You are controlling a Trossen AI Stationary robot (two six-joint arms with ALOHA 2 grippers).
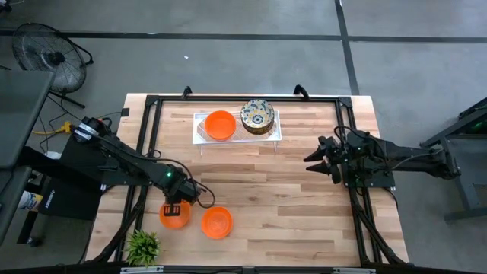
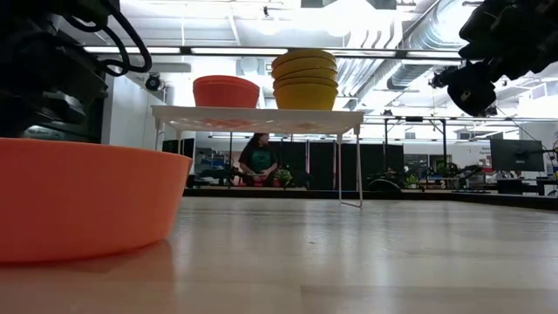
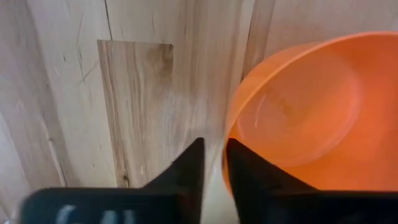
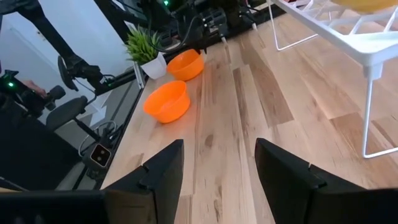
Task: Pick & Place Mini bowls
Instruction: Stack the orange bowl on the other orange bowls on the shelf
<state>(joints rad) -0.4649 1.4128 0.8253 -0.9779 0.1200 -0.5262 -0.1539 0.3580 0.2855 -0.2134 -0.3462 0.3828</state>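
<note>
The left claw (image 1: 176, 211) is low over the near left part of the wooden surface (image 1: 289, 190), at an orange bowl (image 1: 174, 215). In the left wrist view its two dark fingers (image 3: 189, 168) stand almost together, with only a thin gap, and the rim of this orange bowl (image 3: 311, 118) lies just beside one finger. I cannot tell whether the rim is between the fingers, so I cannot say whether the bowl is gripped.

A second orange bowl (image 1: 217, 221) sits just beside the first one, on the same near part of the surface. A small green plant (image 1: 143, 246) stands close to them at the near left corner.

At the far side a white tray (image 1: 274, 131) on thin legs carries one more orange bowl (image 1: 221, 125) and, next to it, a stack of patterned bowls (image 1: 257, 116). In the low view this stack (image 2: 304, 80) looks yellow from the side.

The right claw (image 1: 312, 163) hangs above the right side of the surface, well apart from all bowls. Its fingers (image 4: 160, 171) are partly open and hold nothing.
</note>
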